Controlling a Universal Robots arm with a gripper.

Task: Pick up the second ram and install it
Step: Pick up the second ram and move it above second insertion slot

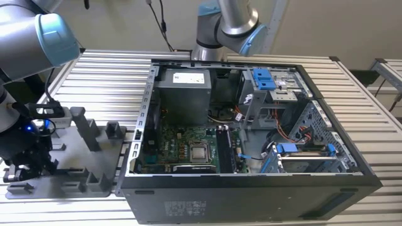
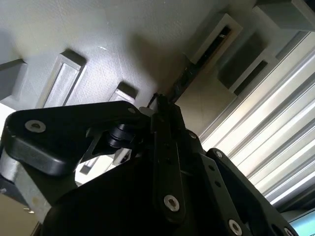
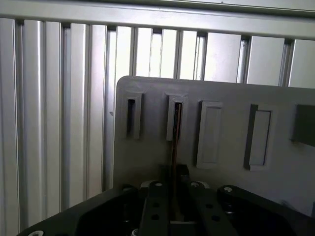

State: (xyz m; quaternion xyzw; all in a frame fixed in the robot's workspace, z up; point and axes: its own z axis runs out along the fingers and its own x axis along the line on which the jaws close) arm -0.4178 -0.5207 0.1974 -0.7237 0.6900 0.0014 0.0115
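Observation:
The second ram [image 3: 174, 147] is seen edge-on as a thin dark strip. Its far end stands in a narrow slot [image 3: 176, 115] of the grey holder plate [image 3: 226, 93]. In both wrist views my gripper [image 3: 174, 189] has its black fingers closing on the strip's two faces. The second wrist view shows the ram [image 2: 189, 73] running from the slot to the fingertips [image 2: 160, 115]. In the exterior view my gripper [image 1: 26, 165] hangs low over the grey holder plate [image 1: 75, 155] at the exterior view's left, with the ram hidden behind it.
An open computer case [image 1: 251, 188] stands in the middle on the slatted aluminium table [image 1: 107, 66], with its motherboard [image 1: 188, 150] showing. A dark memory stick [image 1: 223, 150] sits upright in a board slot. Grey posts [image 1: 84, 129] rise from the holder plate. A second arm [image 1: 226, 23] stands behind the case.

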